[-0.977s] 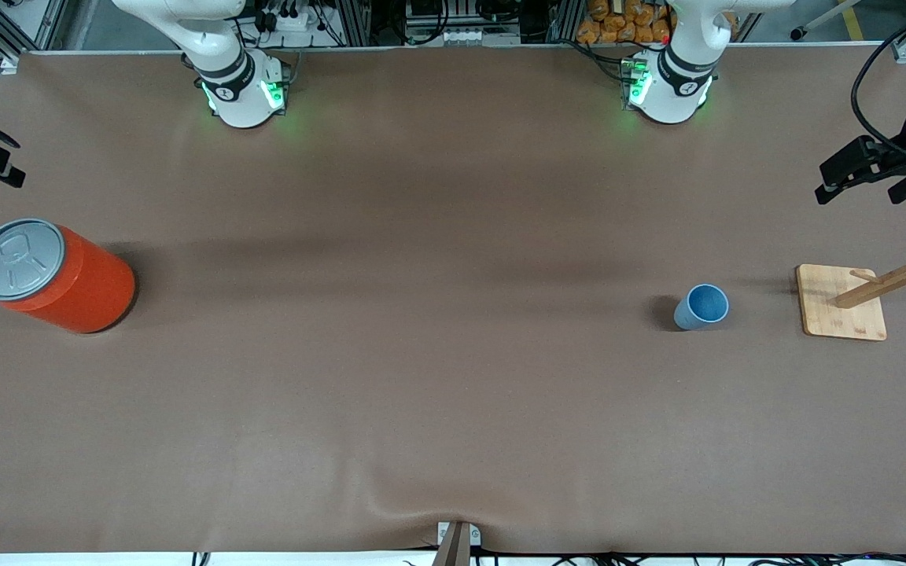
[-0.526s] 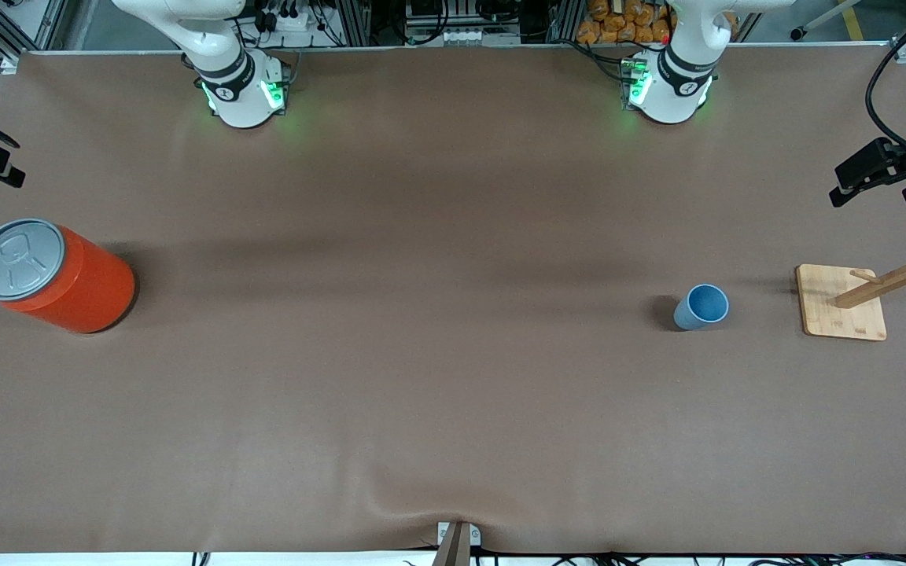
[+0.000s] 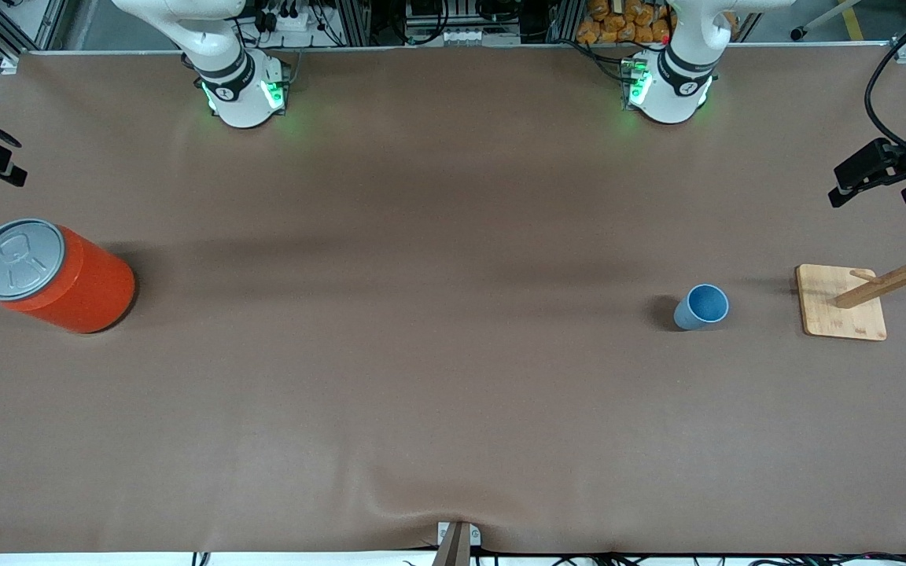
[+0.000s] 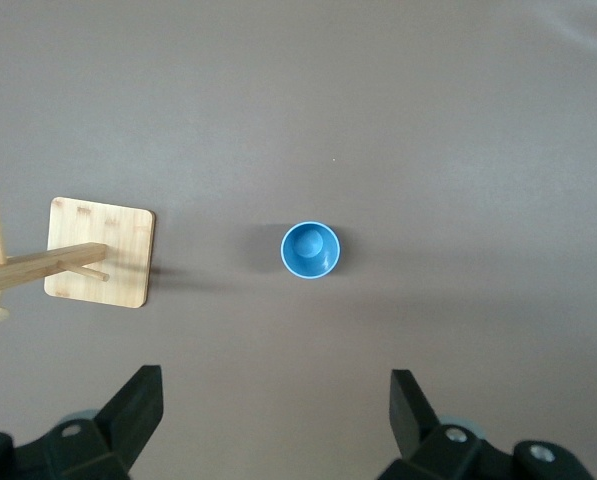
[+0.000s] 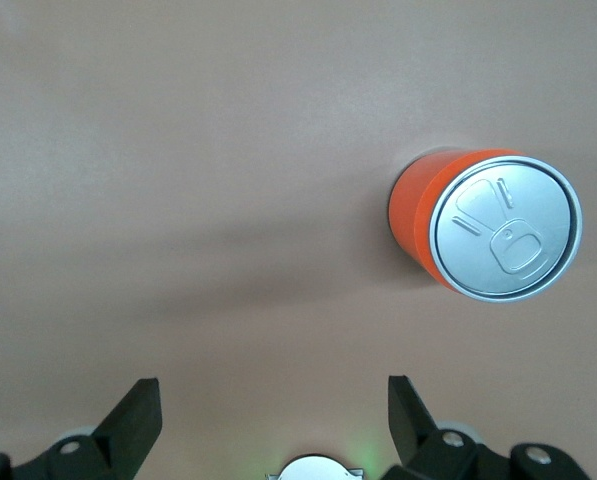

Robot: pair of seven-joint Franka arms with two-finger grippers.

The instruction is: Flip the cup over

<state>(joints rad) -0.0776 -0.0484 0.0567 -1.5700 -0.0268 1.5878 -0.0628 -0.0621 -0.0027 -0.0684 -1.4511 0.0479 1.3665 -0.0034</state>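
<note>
Withdrawn high toward its table end, the left gripper point(image 4: 268, 420) is held wide open, the right gripper point(image 5: 268, 420) likewise, and the light-blue cup point(image 3: 701, 306) is left standing mouth-up.

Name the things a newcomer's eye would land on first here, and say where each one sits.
The orange can with its grey lid stands out most, upright at the right arm's end of the table. Toward the left arm's end, the small blue cup stands mouth up beside the wooden rack, apart from it. The left gripper hangs open high over that end; the right gripper is open above the table near the can.
</note>
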